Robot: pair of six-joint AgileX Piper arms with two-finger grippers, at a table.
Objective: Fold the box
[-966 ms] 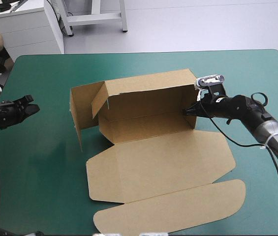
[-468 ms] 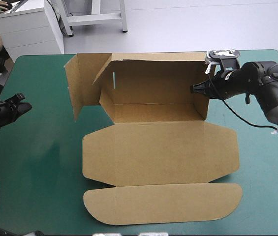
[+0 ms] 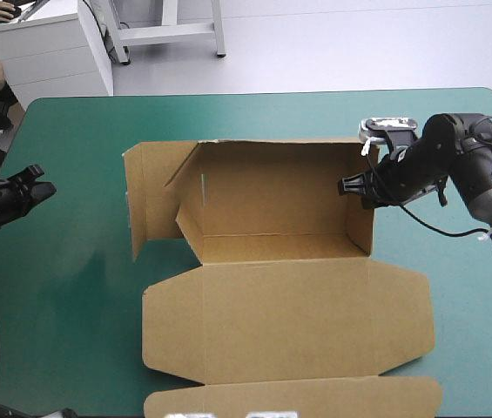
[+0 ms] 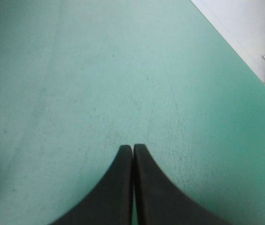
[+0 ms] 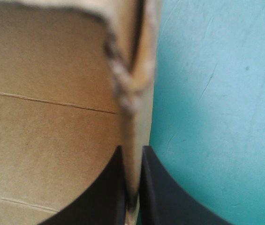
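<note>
R gripper [image 5: 132, 149]: clamped on the box [image 3: 285, 287] at its R end wall [image 3: 363, 213]. The black fingers were all but together w/ the board edge between them, one on the inner face, one on the outer.
L gripper [image 4: 132, 148]: fingers pressed together on nothing. It was parked low over bare teal-green cover [image 3: 80, 287] near the table's L edge, well apart from the box.
Box position: mid-table and partly formed. The back wall [image 3: 272, 187] and R end wall were up. The lid panel [image 3: 289, 322] lay flat toward the near edge, w/ more board running past the high view's bottom.
L end flaps [image 3: 154, 200]: raised but splayed outward, and they didn't look tucked.
Step in hand (est.): you were prob. pulling the whole box toward the near edge by its R end wall, ahead of a tuck.
Doing it well: you needed to hold the pinch close to the crease line and draw the whole box along, not bend the wall about its fold. You also needed a steady wrist so the board stayed straight between the fingers.
L arm advice: you could have brought it in to brace the L flaps or the base, since nothing was pinning the box down.
Risk: w/ a one-sided hold the light board could skate on the cover, or the wall could buckle at the pinch.
Progress (est.): roughly halfway. Walls were up, nothing locked.
</note>
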